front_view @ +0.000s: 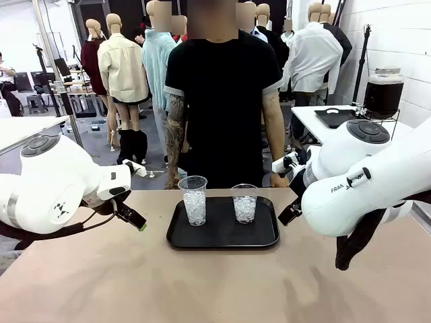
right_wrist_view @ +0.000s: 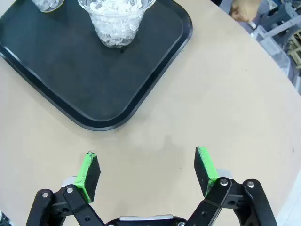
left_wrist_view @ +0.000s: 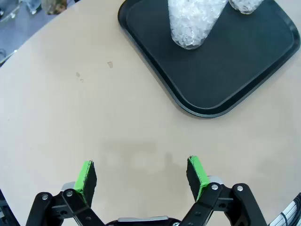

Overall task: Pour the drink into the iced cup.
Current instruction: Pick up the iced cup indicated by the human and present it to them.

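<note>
Two clear plastic cups filled with ice stand on a black tray (front_view: 222,237) at the table's middle: the left iced cup (front_view: 195,200) and the right iced cup (front_view: 244,204). The drink (front_view: 383,96) is dark liquid in a lidded glass dispenser jar on a stand at the far right, on a separate white table. My left gripper (left_wrist_view: 141,175) hovers open over bare table left of the tray, nothing between its green pads (left_wrist_view: 86,177). My right gripper (right_wrist_view: 147,170) hovers open right of the tray, holding nothing. An iced cup (left_wrist_view: 192,24) and an iced cup (right_wrist_view: 116,21) stand ahead of each gripper.
A person in a black T-shirt (front_view: 219,101) stands at the far side behind the tray, one hand (front_view: 279,180) resting at the table edge. Bare tabletop (front_view: 202,289) lies in front of the tray and on both sides.
</note>
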### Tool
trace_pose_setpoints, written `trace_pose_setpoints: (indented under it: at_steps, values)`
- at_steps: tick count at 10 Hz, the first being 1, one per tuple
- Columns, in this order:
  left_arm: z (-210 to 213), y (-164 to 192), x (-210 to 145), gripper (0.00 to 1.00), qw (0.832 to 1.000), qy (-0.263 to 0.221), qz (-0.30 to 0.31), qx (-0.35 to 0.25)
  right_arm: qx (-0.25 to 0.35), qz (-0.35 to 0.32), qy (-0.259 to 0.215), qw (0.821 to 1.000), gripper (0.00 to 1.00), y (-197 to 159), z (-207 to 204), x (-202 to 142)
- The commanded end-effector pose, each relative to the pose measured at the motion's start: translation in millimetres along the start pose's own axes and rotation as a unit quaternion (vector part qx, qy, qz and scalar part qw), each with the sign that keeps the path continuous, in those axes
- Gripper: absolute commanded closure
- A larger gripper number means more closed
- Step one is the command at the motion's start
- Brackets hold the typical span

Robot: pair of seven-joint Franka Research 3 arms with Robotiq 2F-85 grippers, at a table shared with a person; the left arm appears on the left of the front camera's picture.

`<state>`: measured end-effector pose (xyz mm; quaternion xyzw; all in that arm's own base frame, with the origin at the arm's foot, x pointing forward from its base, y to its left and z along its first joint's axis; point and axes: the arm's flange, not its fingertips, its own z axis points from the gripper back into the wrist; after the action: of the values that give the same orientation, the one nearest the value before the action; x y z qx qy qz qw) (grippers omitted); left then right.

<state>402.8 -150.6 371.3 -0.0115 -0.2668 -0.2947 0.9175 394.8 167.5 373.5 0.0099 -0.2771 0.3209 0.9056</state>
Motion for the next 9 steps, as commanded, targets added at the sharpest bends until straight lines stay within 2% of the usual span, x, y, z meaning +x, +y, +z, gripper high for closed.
trace_pose_setpoints:
  at_steps: [1,9]
  values:
    - [0.0,0.0,0.0,0.00,1.000,0.000,0.000,0.000,0.000,0.000,0.000,1.000,0.00,0.0,0.0,0.0]
    - [0.0,0.0,0.0,0.00,1.000,0.000,0.000,0.000,0.000,0.000,0.000,1.000,0.00,0.0,0.0,0.0]
